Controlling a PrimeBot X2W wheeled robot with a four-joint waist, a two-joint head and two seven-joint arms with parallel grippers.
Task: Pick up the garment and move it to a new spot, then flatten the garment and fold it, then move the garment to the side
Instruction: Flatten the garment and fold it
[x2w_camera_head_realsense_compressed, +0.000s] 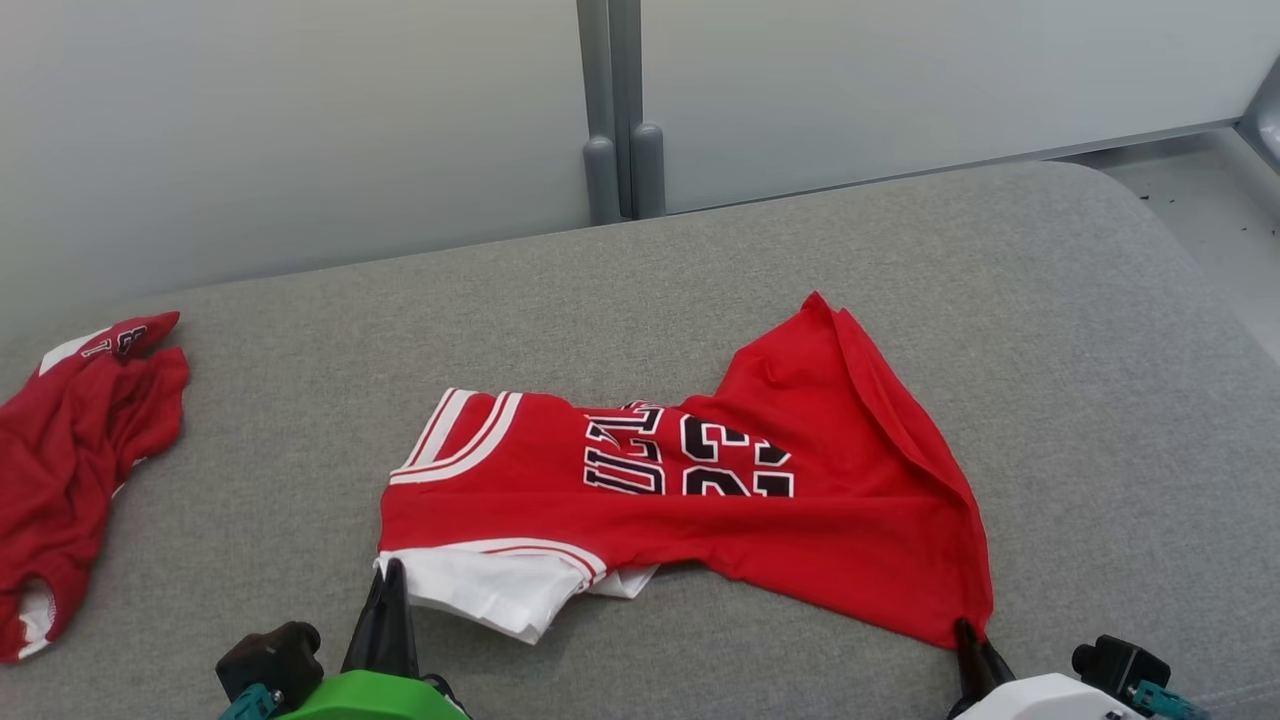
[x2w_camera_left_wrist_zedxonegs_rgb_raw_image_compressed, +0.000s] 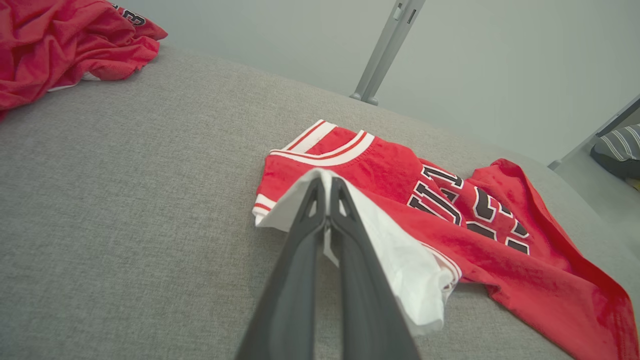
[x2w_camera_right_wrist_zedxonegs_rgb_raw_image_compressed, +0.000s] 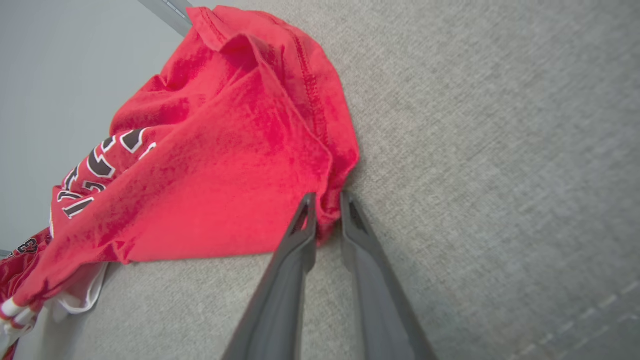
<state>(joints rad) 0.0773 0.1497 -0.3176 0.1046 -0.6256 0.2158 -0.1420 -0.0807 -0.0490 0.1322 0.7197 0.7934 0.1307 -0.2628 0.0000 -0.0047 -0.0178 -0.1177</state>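
We count two garments on the grey cushion (x2w_camera_head_realsense_compressed: 1000, 300). The one we are working on, a red jersey (x2w_camera_head_realsense_compressed: 700, 510), lies across the middle of the head view. It is rumpled rather than flat, with its white-striped trim toward the centre left and its hem running up to a peak at the centre right. One row of black-and-white letters and two large digits show on its chest, sideways to us. A white layer pokes out from under its lower left edge.

The second red garment (x2w_camera_head_realsense_compressed: 70, 450) sits crumpled at the far left edge, well apart from the jersey.

We see two grippers, both at the bottom of the head view. The left gripper (x2w_camera_head_realsense_compressed: 392, 575), at the lower left, has its two fingers pressed together on the white layer; in its wrist view the white cloth wraps around the tips (x2w_camera_left_wrist_zedxonegs_rgb_raw_image_compressed: 325, 182).

The right gripper (x2w_camera_head_realsense_compressed: 965, 630), at the lower right, meets the jersey's lowest red corner. In its wrist view the two fingers stand a narrow gap apart with that bunched corner pinched between them (x2w_camera_right_wrist_zedxonegs_rgb_raw_image_compressed: 327, 200).

Behind the cushion, two grey posts (x2w_camera_head_realsense_compressed: 622, 150) stand side by side against a pale wall (x2w_camera_head_realsense_compressed: 300, 120) at the top centre.
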